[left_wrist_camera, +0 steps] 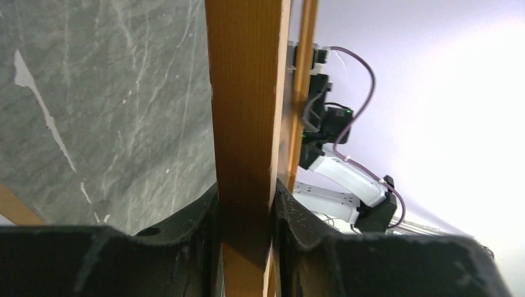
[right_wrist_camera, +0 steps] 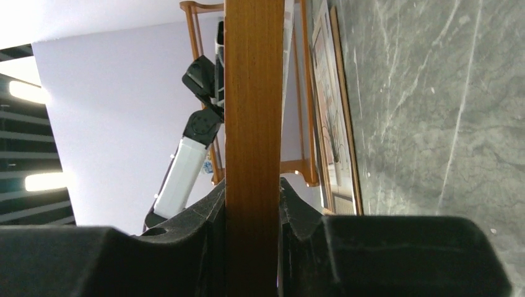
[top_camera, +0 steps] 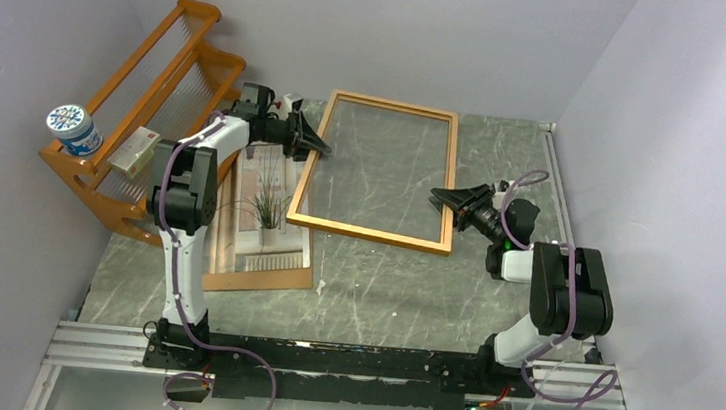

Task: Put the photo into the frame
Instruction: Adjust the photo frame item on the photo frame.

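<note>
The frame [top_camera: 368,231] is above the middle of the table [top_camera: 380,297], held on both long sides. The left gripper [top_camera: 318,147] pinches the frame's left rail about halfway along. In the left wrist view its fingers [left_wrist_camera: 192,226] press against both faces of the wood [left_wrist_camera: 244,124]. The right gripper [top_camera: 438,197] pinches the frame's right rail about halfway along, its jaws tight on the rail [right_wrist_camera: 254,93] in the right wrist view. The frame is off the table. The photo [top_camera: 264,206] lies flat just left of the frame on a brown board [top_camera: 262,278], outside the frame. A rack [top_camera: 202,14] stands farther left of the frame and holds a cup [top_camera: 73,129].
</note>
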Robot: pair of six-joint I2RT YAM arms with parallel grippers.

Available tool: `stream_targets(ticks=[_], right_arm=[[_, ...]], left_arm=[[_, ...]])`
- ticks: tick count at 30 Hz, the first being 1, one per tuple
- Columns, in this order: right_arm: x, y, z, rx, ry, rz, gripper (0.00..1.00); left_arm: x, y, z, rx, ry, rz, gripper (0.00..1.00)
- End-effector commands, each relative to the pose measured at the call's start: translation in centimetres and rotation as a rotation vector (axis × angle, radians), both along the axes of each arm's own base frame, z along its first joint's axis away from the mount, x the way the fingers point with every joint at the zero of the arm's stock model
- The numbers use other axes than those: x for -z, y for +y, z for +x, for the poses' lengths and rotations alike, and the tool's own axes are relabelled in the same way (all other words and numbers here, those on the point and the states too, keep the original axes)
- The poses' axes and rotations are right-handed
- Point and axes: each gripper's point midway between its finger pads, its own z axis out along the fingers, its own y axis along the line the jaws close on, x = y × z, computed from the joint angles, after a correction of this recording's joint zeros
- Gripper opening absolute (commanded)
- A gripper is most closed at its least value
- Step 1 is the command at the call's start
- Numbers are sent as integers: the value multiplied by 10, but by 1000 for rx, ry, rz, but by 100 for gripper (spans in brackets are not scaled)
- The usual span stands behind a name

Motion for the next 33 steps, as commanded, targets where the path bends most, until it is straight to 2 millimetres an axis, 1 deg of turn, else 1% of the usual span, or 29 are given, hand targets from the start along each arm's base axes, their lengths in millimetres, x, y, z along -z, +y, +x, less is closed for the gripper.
stream_targets(ticks=[1,3,4,6,8,11,14,15,18,22,24,27,29,30,33], right_arm=[[-8,6,-10,-48,-150,15,31],[-7,6,-10,-49,-151,49,39],[-10,6,-11,-46,-177,64,44],[-4,5,-10,-40,-159,94,53],[0,4,-9,-33,-160,102,58],[10,4,-7,-29,-135,86,65],[25,4,-4,-31,-87,53,70],[33,4,-3,-28,-54,36,72],[50,4,0,-31,-13,-26,73],[64,2,5,-34,26,-90,73],[69,1,6,-34,48,-128,73],[73,2,9,-46,67,-207,73],[76,1,12,-58,70,-315,73],[73,6,16,-75,62,-365,73],[73,16,20,-105,70,-514,74]], left_arm=[[-83,14,2,-12,-132,-80,3],[-91,18,1,-15,-146,-83,3],[-94,20,1,-15,-154,-82,3],[-99,24,0,-22,-157,-72,3],[-105,28,0,-25,-179,-53,2],[-113,32,-1,-37,-191,-32,3],[-123,35,-1,-52,-224,0,3],[-123,36,-3,-55,-218,22,3],[-125,40,-3,-65,-236,82,2],[-129,46,-5,-79,-255,158,3],[-135,50,-7,-82,-279,200,3],[-141,54,-12,-85,-275,249,3],[-142,59,-15,-93,-271,288,3],[-142,61,-16,-97,-272,308,3],[-138,68,-22,-108,-256,375,3]])
